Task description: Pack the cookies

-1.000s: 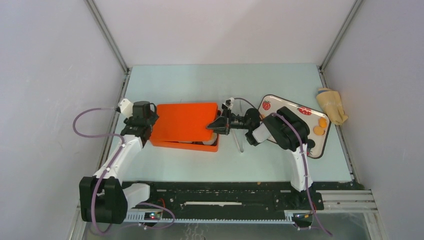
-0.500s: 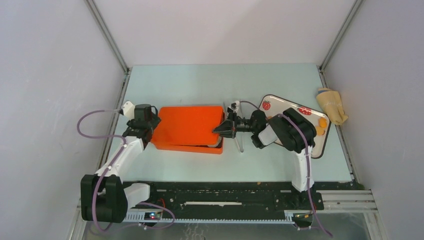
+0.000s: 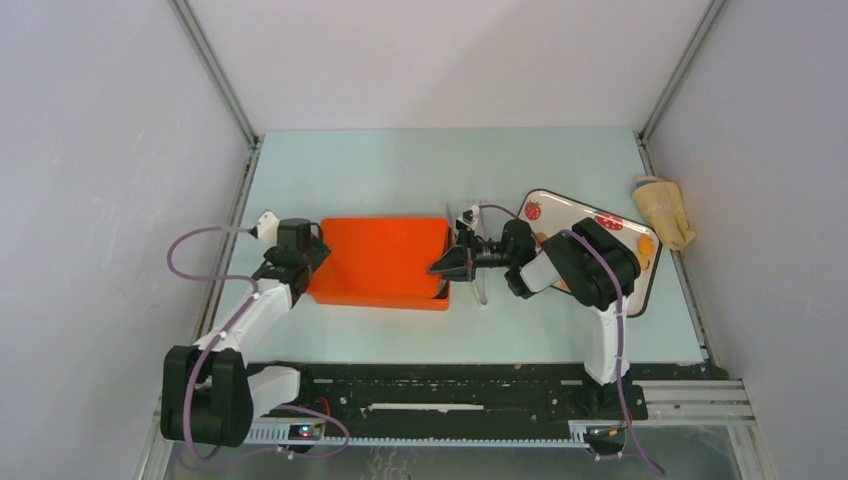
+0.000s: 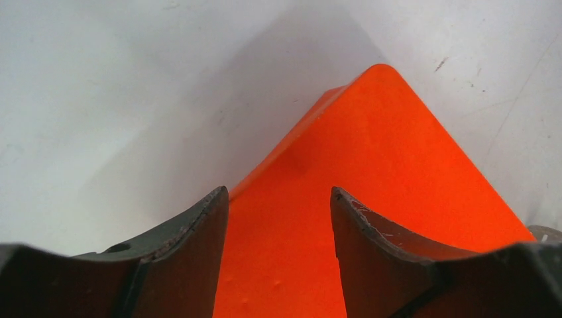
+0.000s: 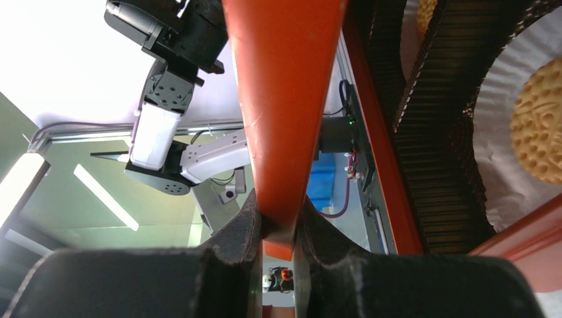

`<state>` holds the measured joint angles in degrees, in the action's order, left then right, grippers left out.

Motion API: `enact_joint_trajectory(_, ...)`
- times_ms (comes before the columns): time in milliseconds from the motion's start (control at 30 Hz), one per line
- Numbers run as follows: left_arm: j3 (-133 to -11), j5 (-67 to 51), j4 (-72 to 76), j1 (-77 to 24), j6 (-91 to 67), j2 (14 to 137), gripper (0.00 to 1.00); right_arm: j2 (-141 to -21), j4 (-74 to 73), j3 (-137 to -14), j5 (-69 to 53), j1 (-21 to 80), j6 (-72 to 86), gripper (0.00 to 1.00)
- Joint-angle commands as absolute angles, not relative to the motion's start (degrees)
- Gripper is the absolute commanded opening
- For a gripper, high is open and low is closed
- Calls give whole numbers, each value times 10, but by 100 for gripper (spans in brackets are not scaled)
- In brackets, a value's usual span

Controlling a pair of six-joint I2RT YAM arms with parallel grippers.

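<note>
An orange lid (image 3: 380, 258) lies nearly flat over the orange box. My right gripper (image 3: 447, 266) is shut on the lid's right edge; the right wrist view shows the lid (image 5: 285, 99) pinched between my jaws (image 5: 277, 212). Under the lid, cookies (image 5: 540, 129) sit in white paper cups (image 5: 494, 192) inside the box. My left gripper (image 3: 312, 262) is open at the lid's left corner; its jaws (image 4: 278, 192) stand apart over the lid (image 4: 371, 172). No cookie shows on the tray, which is partly hidden by my right arm.
A white tray (image 3: 560, 203) with strawberry prints lies to the right of the box, under my right arm. A beige cloth (image 3: 663, 210) lies at the table's right edge. Grey walls close in both sides.
The lid has come down from a tilt, covering the cups that showed at the front, and has shifted right. Both grippers moved with it, the left one down and to the right.
</note>
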<state>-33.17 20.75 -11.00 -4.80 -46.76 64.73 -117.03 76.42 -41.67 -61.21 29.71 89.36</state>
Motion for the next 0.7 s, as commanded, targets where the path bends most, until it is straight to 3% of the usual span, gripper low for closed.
enact_joint_trajectory(0, -325, 195, -75, -76, -481, 655, 62, -1165, 719, -405, -653, 299, 874, 0)
enact_joint_trajectory(567, -311, 157, -40, -117, -506, 716, 62, -1150, 663, -391, -642, 271, 837, 0)
enact_joint_trajectory(667, -309, 145, -30, -116, -510, 729, 61, -1126, 596, -389, -638, 266, 796, 11)
